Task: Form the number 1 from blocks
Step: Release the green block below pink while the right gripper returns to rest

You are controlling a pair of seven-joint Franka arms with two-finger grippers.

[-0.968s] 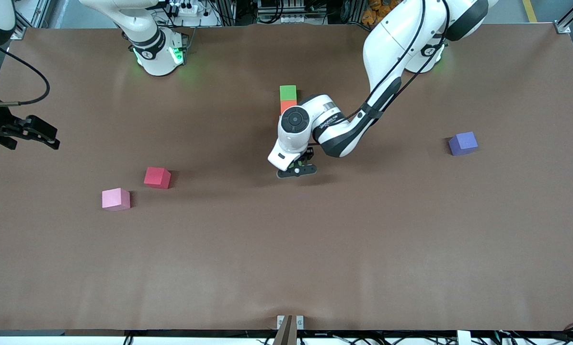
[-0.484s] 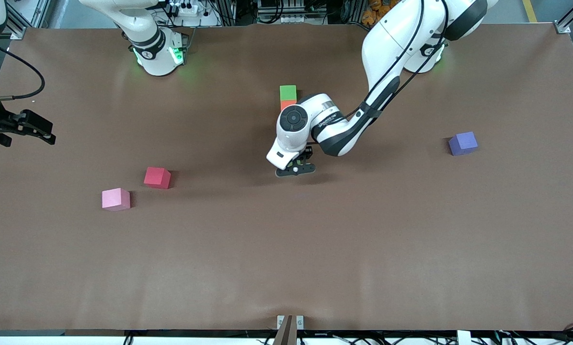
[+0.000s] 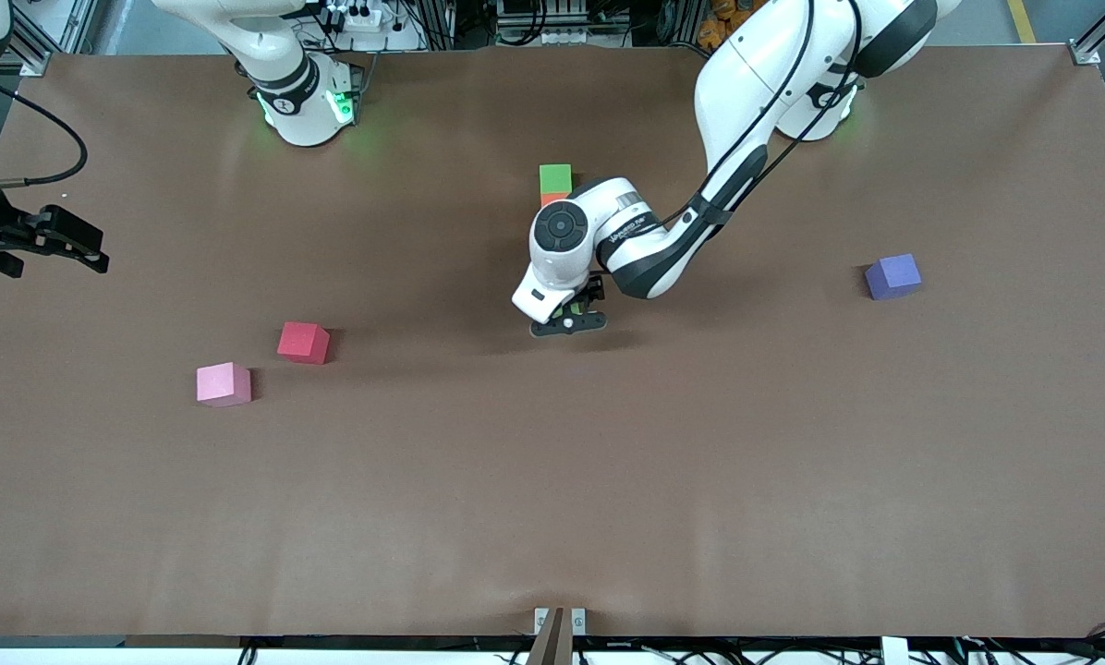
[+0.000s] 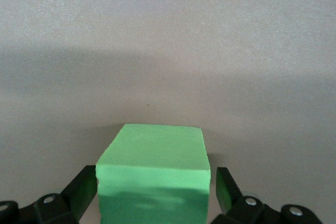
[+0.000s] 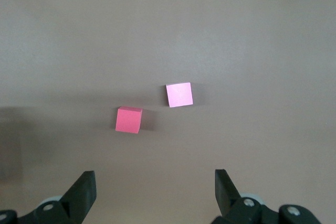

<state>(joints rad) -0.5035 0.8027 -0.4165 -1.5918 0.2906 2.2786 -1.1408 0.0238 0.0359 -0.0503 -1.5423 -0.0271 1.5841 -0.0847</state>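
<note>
A green block (image 4: 155, 166) rests on the table between the fingers of my left gripper (image 4: 156, 182), which stands open with a slim gap on at least one side. In the front view this gripper (image 3: 568, 320) is low at mid-table. It sits at the nearer end of a column that starts with another green block (image 3: 555, 175) and an orange block (image 3: 552, 199). The arm hides the rest of the column. A red block (image 3: 303, 342), a pink block (image 3: 224, 384) and a purple block (image 3: 892, 276) lie loose. My right gripper (image 3: 91, 251) hangs open at its end of the table.
In the right wrist view the red block (image 5: 129, 119) and the pink block (image 5: 179, 94) lie on the brown table below the open right gripper (image 5: 155, 182). The left arm's wrist (image 3: 649, 263) hangs low beside the column.
The left hand has hardly moved along the column. The right gripper has risen a little.
</note>
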